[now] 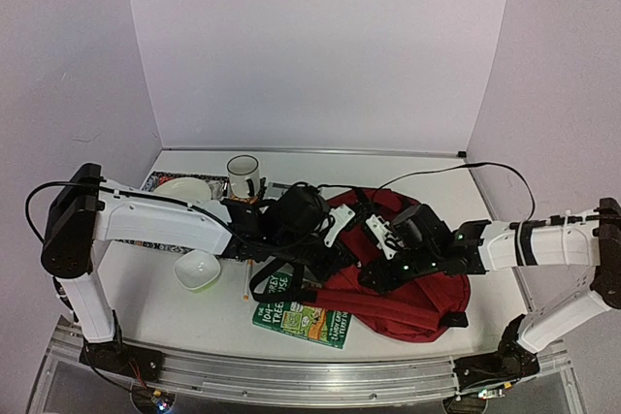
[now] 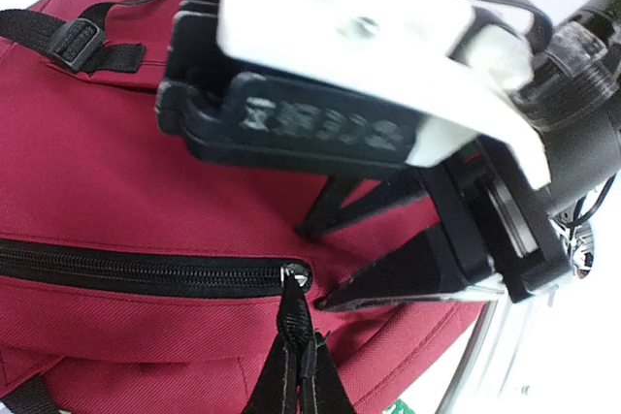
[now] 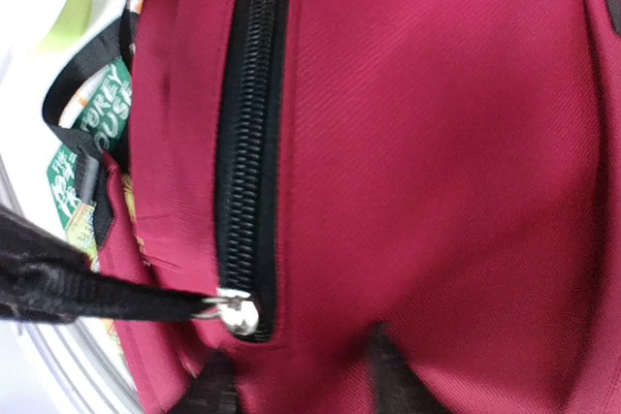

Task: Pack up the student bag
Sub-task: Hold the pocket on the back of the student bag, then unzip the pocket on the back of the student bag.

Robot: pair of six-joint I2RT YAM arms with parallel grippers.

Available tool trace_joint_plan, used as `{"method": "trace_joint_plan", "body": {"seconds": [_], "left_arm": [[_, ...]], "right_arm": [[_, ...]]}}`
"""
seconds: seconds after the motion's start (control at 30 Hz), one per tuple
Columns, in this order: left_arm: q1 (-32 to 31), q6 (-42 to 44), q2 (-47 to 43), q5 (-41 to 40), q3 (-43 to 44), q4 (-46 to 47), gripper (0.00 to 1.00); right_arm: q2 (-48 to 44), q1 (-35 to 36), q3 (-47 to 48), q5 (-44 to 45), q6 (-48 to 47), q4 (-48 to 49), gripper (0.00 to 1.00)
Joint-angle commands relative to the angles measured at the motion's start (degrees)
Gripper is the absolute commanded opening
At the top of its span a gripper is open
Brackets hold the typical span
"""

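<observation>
a: why is the right gripper (image 3: 306, 385) planted on the student bag (image 1: 417, 298)?

b: to brace it, i'd say. its two fingers (image 3: 393, 375) stand moderately apart with nothing between them but cloth, tips pressed into the fabric just beyond the slider (image 3: 236, 314). soft cloth would bunch and follow a pull unless something pins it.

a: and the left gripper (image 1: 335, 239)?

b: it hovers over the bag's far-left part. its fingertips show in the left wrist view, closed on the black pull tab. the tab (image 3: 116, 302) runs taut away from the slider.

a: where is the bag?

b: flat on the table (image 1: 155, 307). a green book (image 1: 301, 319) lies at the bag's near-left edge, partly tucked under it; a white bowl (image 1: 199, 270) sits well left of the bag.

a: and its look?

b: dark red, slumped, likely nearly empty. black straps (image 2: 87, 41), black zipper (image 3: 247, 133) with teeth meshed along all i can see, slider parked at one end. the book is not yet inside.
</observation>
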Motion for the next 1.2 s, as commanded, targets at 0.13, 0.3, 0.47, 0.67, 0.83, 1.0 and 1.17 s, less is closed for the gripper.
{"method": "trace_joint_plan", "body": {"seconds": [0.13, 0.3, 0.47, 0.67, 0.83, 1.0, 1.17], "left_arm": [[6.0, -0.5, -6.4, 0.3, 2.3, 0.7, 0.00], [10.1, 2.0, -5.0, -3.9, 4.8, -2.6, 0.00], [13.4, 4.9, -2.5, -11.1, 8.1, -6.5, 0.00], [16.7, 6.9, -0.9, -16.2, 10.0, -7.3, 0.00], [16.4, 7.8, 0.0, -6.2, 10.8, -7.2, 0.00], [15.3, 7.7, -1.0, -3.5, 8.3, -5.7, 0.00], [15.2, 6.4, -2.3, -2.5, 6.1, -4.6, 0.00]], "right_arm": [[-3.9, 0.1, -0.7, 2.8, 0.2, -4.4, 0.00], [-8.1, 0.1, -1.4, 3.4, 0.3, -6.6, 0.00], [-12.8, 0.1, -2.1, 4.4, 0.7, -8.9, 0.00], [-17.0, 0.2, -2.5, 6.2, 0.8, -12.0, 0.00], [-15.4, 0.2, -0.8, 4.8, 0.6, -12.1, 0.11], [-12.2, 0.1, 3.8, 4.5, -0.4, -12.2, 0.51], [-6.6, 0.1, 10.3, 8.1, -2.5, -12.4, 0.61]]}}
